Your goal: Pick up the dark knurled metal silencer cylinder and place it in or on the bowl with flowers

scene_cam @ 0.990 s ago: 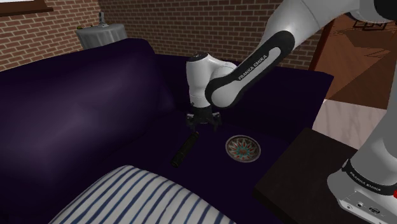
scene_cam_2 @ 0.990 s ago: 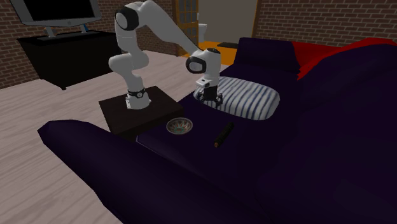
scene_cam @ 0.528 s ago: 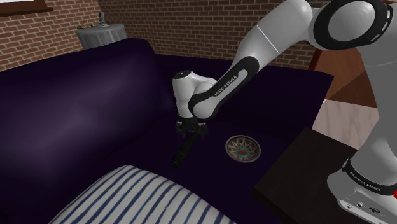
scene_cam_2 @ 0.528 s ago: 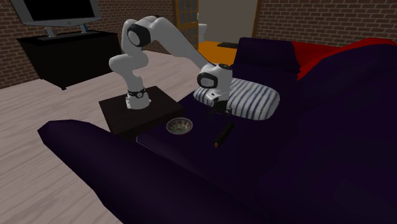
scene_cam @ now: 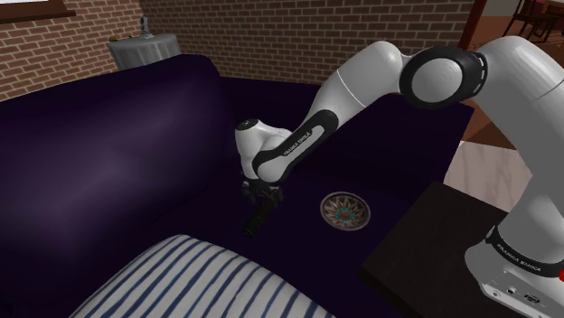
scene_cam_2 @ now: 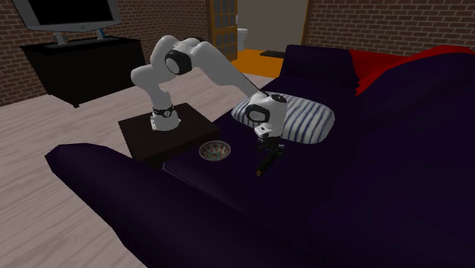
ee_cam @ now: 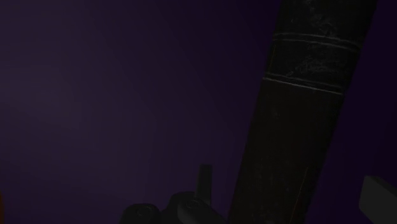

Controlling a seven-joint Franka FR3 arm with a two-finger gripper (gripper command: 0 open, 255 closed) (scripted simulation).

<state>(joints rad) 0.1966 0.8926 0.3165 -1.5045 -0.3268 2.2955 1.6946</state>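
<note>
Dark ridged metal cylinder [ee_cam: 299, 127], beside flower-patterned round bowl [scene_cam: 324, 209]: unlifted. We note black gripper [scene_cam: 260, 192] spread astride it; grasp, transfer outstanding.

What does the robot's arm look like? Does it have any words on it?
The arm is made of smooth, rounded white tubes with dark bands at its joints. Letters on the forearm spell FRANKA EMIKA, and again on the dark ring at its base. It ends in a small all-black gripper.
</note>
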